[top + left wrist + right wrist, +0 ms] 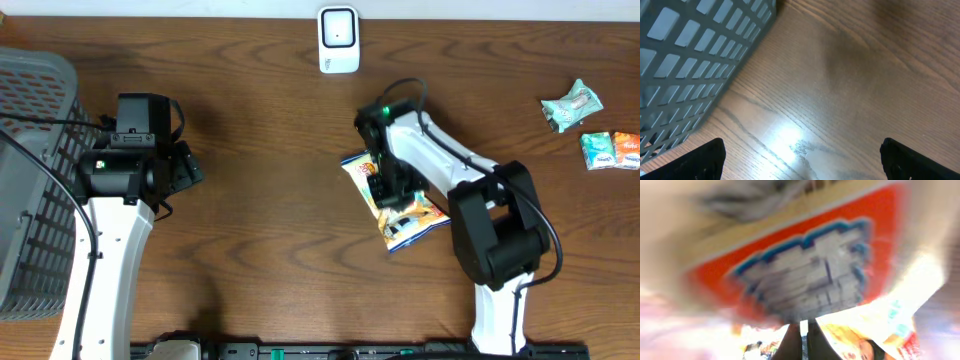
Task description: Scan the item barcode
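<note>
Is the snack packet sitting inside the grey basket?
No, the snack packet lies on the table at the right gripper, well away from the grey basket at the left edge.

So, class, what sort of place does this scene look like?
Probably a mock shop checkout: a white scanner at the far edge, a snack packet in the middle, and a grey mesh basket on the left.

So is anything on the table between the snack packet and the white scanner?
Nothing visible does. Only bare table lies between the snack packet and the white scanner; the small packets sit far off to the right.
</note>
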You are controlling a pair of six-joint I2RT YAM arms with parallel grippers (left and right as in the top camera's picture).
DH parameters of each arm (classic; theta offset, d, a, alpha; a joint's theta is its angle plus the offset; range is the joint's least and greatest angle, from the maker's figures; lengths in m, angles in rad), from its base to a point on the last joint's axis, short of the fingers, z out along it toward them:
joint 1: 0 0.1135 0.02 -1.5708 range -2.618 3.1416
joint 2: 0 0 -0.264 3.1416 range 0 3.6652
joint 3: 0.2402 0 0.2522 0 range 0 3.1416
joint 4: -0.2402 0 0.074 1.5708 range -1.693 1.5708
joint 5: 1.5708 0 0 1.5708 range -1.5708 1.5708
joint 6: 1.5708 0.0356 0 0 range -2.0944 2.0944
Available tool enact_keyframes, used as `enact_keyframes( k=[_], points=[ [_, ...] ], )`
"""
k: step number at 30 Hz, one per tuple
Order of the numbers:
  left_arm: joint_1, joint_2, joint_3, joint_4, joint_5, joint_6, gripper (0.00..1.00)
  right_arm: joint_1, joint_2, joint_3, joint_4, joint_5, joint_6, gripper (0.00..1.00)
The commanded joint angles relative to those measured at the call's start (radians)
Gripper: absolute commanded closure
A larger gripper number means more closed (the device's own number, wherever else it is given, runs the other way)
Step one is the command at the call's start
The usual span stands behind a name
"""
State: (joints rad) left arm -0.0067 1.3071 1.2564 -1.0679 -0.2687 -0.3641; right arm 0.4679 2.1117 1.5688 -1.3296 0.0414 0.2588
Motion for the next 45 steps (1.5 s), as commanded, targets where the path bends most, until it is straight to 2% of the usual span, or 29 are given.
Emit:
enact_keyframes(
  k=[1, 2, 6, 14, 17, 18, 22, 24, 27, 33, 36, 38, 41, 45],
  points=[
    [0.004, 0.001, 0.002, -0.003, -0.021, 0.008, 0.02, -0.003, 0.000, 0.160, -0.044, 0.002, -0.003, 0.99],
    [0.004, 0.001, 0.002, -0.003, -0.021, 0.008, 0.02, -0.003, 0.000, 0.222, -0.047, 0.002, -0.006, 0.88],
    [0.004, 0.001, 0.002, -0.003, -0.021, 0.008, 0.02, -0.002, 0.000, 0.270, -0.025, 0.002, -0.006, 0.82],
    [0.004, 0.001, 0.002, -0.003, -0.021, 0.008, 0.02, -0.002, 0.004, 0.171, 0.060, 0.032, 0.004, 0.80],
    [0.004, 0.001, 0.002, -0.003, -0.021, 0.008, 0.02, -0.002, 0.004, 0.069, 0.158, 0.032, 0.006, 0.77],
    [0.004, 0.001, 0.002, -0.003, -0.021, 0.008, 0.02, -0.002, 0.004, 0.034, 0.193, 0.032, 0.006, 0.73],
    [0.004, 0.001, 0.002, -0.003, -0.021, 0.008, 0.02, -0.002, 0.004, -0.097, 0.362, 0.032, 0.007, 0.74],
    [0.004, 0.001, 0.002, -0.003, -0.021, 0.008, 0.02, -0.002, 0.004, -0.109, 0.380, 0.031, 0.025, 0.75],
    [0.004, 0.001, 0.002, -0.003, -0.021, 0.008, 0.02, -0.006, 0.002, -0.060, 0.347, 0.032, 0.029, 0.75],
    [0.004, 0.001, 0.002, -0.003, -0.021, 0.008, 0.02, -0.017, 0.002, 0.184, 0.059, 0.029, 0.013, 0.64],
    [0.004, 0.001, 0.002, -0.003, -0.021, 0.008, 0.02, -0.001, 0.002, 0.249, -0.081, 0.027, 0.005, 0.56],
    [0.004, 0.001, 0.002, -0.003, -0.021, 0.008, 0.02, 0.012, 0.002, 0.253, -0.146, 0.029, 0.005, 0.51],
    [0.004, 0.001, 0.002, -0.003, -0.021, 0.008, 0.02, 0.027, 0.002, 0.225, -0.211, 0.053, 0.006, 0.52],
    [0.004, 0.001, 0.002, -0.003, -0.021, 0.008, 0.02, 0.034, 0.002, 0.101, -0.162, 0.076, 0.016, 0.51]
  ],
)
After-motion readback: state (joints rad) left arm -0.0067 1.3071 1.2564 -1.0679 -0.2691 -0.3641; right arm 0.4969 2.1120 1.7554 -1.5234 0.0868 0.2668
